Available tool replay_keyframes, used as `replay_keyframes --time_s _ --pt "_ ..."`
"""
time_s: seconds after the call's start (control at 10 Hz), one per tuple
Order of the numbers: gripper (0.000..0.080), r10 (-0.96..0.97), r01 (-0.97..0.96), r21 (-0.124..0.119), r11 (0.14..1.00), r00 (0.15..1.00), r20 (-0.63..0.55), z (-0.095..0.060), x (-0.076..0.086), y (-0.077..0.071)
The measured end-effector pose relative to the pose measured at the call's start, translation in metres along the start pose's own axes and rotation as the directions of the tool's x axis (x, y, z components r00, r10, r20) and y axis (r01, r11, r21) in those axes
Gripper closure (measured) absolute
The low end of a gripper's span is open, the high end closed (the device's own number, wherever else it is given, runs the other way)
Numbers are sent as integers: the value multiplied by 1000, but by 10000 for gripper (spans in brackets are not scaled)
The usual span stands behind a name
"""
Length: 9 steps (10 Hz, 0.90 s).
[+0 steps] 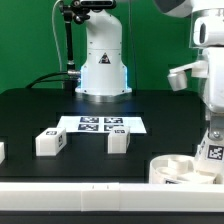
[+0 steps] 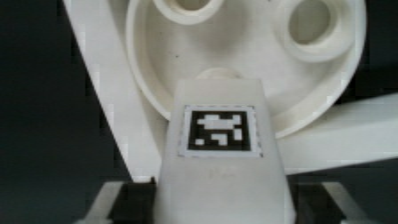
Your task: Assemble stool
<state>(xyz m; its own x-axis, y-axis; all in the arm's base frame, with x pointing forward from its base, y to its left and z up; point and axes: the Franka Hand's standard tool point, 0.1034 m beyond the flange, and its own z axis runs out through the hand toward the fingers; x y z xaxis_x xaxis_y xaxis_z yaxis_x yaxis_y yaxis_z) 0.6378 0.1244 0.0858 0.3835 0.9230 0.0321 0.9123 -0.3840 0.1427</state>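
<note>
The round white seat (image 1: 176,168) of the stool lies at the table's front edge, on the exterior view's right. My gripper (image 1: 212,138) hangs right over it, shut on a white block leg (image 1: 213,153) that stands upright with its lower end at the seat. In the wrist view the leg (image 2: 219,150) with its marker tag fills the space between my two fingers (image 2: 139,198), and the seat (image 2: 231,45) with its round holes lies just beyond the leg's far end. Two more legs (image 1: 50,142) (image 1: 119,141) lie loose on the black table.
The marker board (image 1: 100,125) lies flat mid-table, before the arm's white base (image 1: 103,60). A long white rail (image 1: 80,192) runs along the front edge. A further white piece (image 1: 2,151) shows at the exterior view's left edge.
</note>
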Motion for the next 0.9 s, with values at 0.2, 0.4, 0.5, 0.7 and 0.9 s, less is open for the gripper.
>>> replay_keyframes --time_s 0.2,0.4,0.5,0.7,0.9 --pt "454 168 -168 0 986 986 -2 -1 15 -9" --pt "454 276 -276 2 961 961 -7 -1 16 -9" --pt "454 325 -325 4 946 946 -7 -1 16 -9" --pt "454 419 -419 8 908 908 -7 -1 16 -9" --pt "454 589 -587 47 808 805 -66 -1 2 -4"
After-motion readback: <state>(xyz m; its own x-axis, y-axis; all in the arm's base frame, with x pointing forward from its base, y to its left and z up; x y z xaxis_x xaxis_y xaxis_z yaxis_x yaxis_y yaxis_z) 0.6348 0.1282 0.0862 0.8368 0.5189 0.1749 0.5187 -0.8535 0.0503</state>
